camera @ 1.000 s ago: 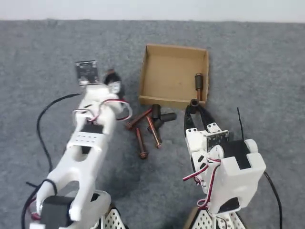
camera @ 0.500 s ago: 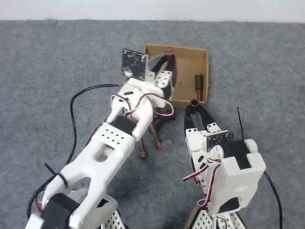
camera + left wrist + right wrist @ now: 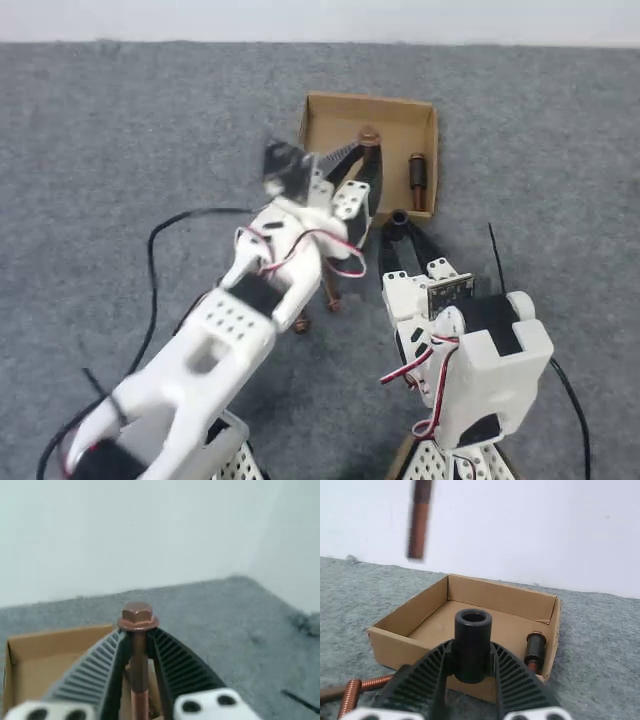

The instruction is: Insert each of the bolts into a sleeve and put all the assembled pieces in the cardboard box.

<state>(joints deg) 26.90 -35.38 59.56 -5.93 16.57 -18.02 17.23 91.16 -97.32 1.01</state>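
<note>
My left gripper [image 3: 362, 158] is shut on a copper bolt [image 3: 368, 134] and holds it upright, head up, above the cardboard box [image 3: 338, 126]. In the left wrist view the bolt [image 3: 137, 617] stands between the ribbed fingers [image 3: 172, 660], with the box [image 3: 45, 652] below. My right gripper [image 3: 400, 232] is shut on a black sleeve [image 3: 400, 217] just in front of the box's near wall. The sleeve [image 3: 472, 642] stands upright with its bore up, and the bolt's shaft [image 3: 419, 522] hangs above and to one side of it. One assembled piece [image 3: 418, 178] lies along the box's right wall.
Loose copper bolts [image 3: 328, 290] lie on the grey carpet between the two arms, partly hidden under the left arm; one bolt [image 3: 356, 687] lies beside the right gripper. The assembled piece [image 3: 535, 649] rests in the box corner [image 3: 551, 630]. A black cable [image 3: 155, 270] trails at left.
The left arm swung from the left side of the carpet across to the box, carrying the bolt, and raised it upright. The right gripper shifted slightly left with the sleeve.
</note>
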